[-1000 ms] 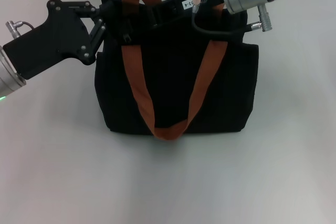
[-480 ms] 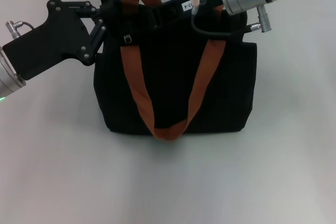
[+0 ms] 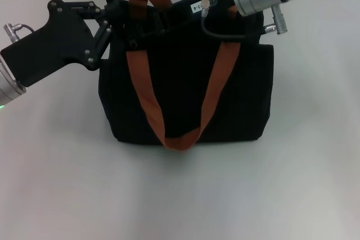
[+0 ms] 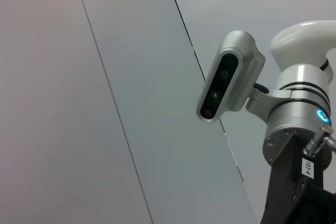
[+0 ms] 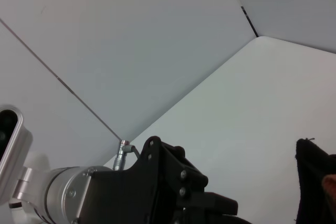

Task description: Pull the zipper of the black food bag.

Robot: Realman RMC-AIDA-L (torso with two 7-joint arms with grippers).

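Observation:
The black food bag (image 3: 185, 91) stands upright mid-table in the head view, with its orange-brown handles (image 3: 147, 99) draped down the front. My left gripper (image 3: 119, 14) is at the bag's top left corner, its fingers closed on the fabric there. My right gripper (image 3: 163, 18) reaches in from the upper right along the bag's top edge, its tip hidden behind the handle loop. The zipper is hidden there. A small silver piece (image 3: 134, 41) hangs under the top left corner. A corner of the bag (image 5: 315, 182) also shows in the right wrist view.
The white table (image 3: 180, 195) lies open in front of the bag and to both sides. A pale wall runs behind it. The left wrist view shows the right wrist camera (image 4: 226, 77) and my right arm's wrist (image 4: 294, 129). The right wrist view shows my left gripper's body (image 5: 157, 187).
My right arm has moved a little to the left along the bag's top. The bag's right side has shifted slightly left with it. The left gripper has nudged slightly left.

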